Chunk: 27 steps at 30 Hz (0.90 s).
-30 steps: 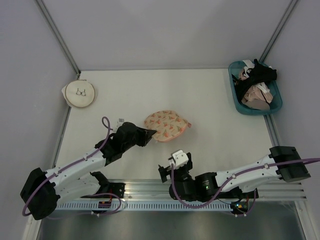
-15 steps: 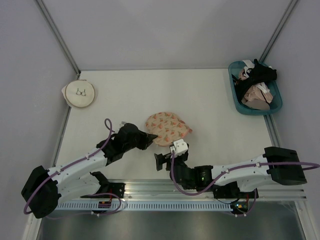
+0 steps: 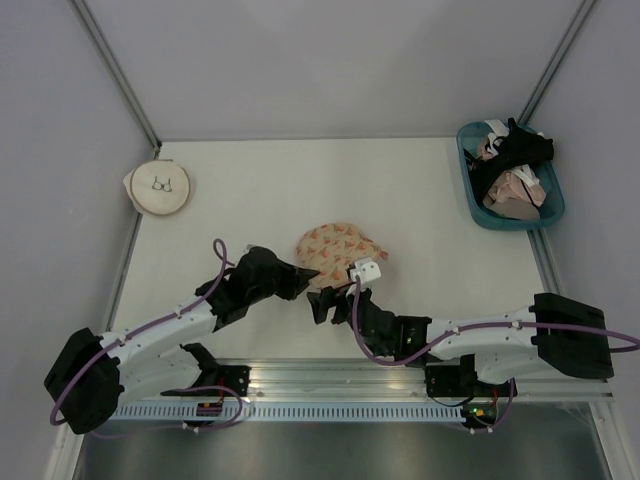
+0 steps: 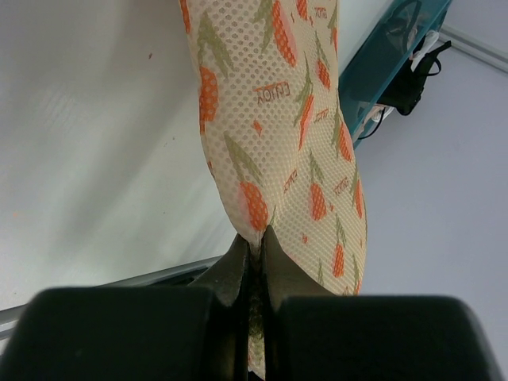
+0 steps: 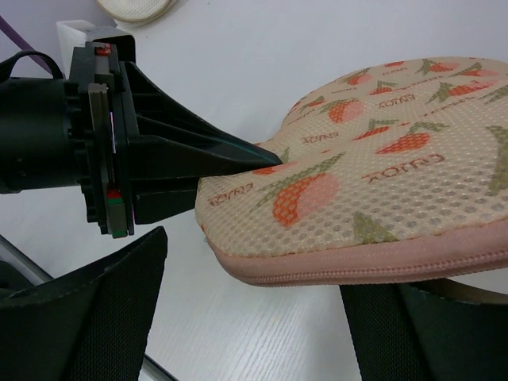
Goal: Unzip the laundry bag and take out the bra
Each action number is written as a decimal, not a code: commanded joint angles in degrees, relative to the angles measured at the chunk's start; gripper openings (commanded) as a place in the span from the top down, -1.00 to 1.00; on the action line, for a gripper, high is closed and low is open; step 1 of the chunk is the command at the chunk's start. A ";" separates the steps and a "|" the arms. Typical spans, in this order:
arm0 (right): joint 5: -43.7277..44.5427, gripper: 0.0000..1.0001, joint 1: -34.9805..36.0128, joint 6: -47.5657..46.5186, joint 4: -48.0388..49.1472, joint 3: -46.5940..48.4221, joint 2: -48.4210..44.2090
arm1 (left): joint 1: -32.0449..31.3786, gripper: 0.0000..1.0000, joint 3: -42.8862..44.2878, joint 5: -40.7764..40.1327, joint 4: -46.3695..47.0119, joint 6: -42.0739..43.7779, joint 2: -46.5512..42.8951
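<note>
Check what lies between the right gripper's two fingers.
The laundry bag's pink zippered rim, over bare white table; the right wrist view shows it, the right gripper's fingers open either side.

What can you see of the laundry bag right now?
The laundry bag is a flat oval pouch of peach mesh printed with orange-pink fruit shapes and small lettering. It is edged by a pink zipper rim, closed where visible. It is held up above the table. The left hand is shut on its near-left edge; the open right hand flanks the near rim.
</note>
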 commanded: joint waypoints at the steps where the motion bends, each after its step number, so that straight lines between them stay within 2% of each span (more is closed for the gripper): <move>1: -1.86 -0.67 -0.78 1.06 4.20 -0.23 0.09 | -0.02 0.96 -0.25 3.32 3.66 -2.38 0.24; 3: -2.12 -0.56 -1.04 1.41 4.38 -0.23 0.35 | -0.02 0.96 -0.43 3.49 3.92 -2.65 0.41; 6: -2.91 -0.22 -1.74 2.02 4.55 -0.23 0.88 | -0.02 0.96 -0.60 3.76 3.92 -3.08 0.59; 7: -3.17 0.00 -1.74 2.46 4.82 -0.23 0.97 | -0.02 0.96 -0.60 3.84 3.92 -3.17 0.76; 9: -3.44 0.17 -1.74 2.72 5.08 -0.23 0.97 | -0.02 0.96 -0.60 3.85 5.68 -3.26 1.20; 10: -3.62 0.34 -1.74 2.99 5.08 -0.31 0.97 | -0.02 0.96 -0.60 4.11 5.85 -3.17 1.38; 12: -3.70 0.40 -1.74 3.43 5.08 -0.49 0.62 | -0.02 0.96 -0.69 4.28 6.56 -3.44 1.90; 15: -4.14 0.26 -1.74 3.69 5.17 -0.75 0.18 | 0.06 0.96 -1.04 4.64 7.61 -3.79 2.43; 17: -4.23 0.26 -1.74 3.78 5.43 -0.84 0.09 | -0.02 0.96 -1.04 4.81 7.96 -3.87 2.79; 20: -4.06 0.39 -1.74 3.78 5.70 -0.84 0.09 | -0.03 0.96 -1.04 5.16 8.67 -3.96 3.40; 23: -3.79 0.70 -1.74 3.78 5.00 -0.93 -0.35 | -0.02 0.96 -1.48 4.55 8.67 -4.05 3.14; 24: -3.71 0.90 -1.66 3.78 4.73 -1.02 -0.78 | 0.06 0.96 -1.48 4.37 8.75 -3.96 3.05; 25: -3.70 0.99 -1.74 3.87 3.95 -1.10 -1.05 | 0.06 0.96 -1.57 3.76 8.76 -4.14 2.96; 27: -3.70 0.99 -1.74 4.13 2.80 -1.37 -2.10 | -0.02 0.96 -1.83 3.06 8.67 -4.14 2.87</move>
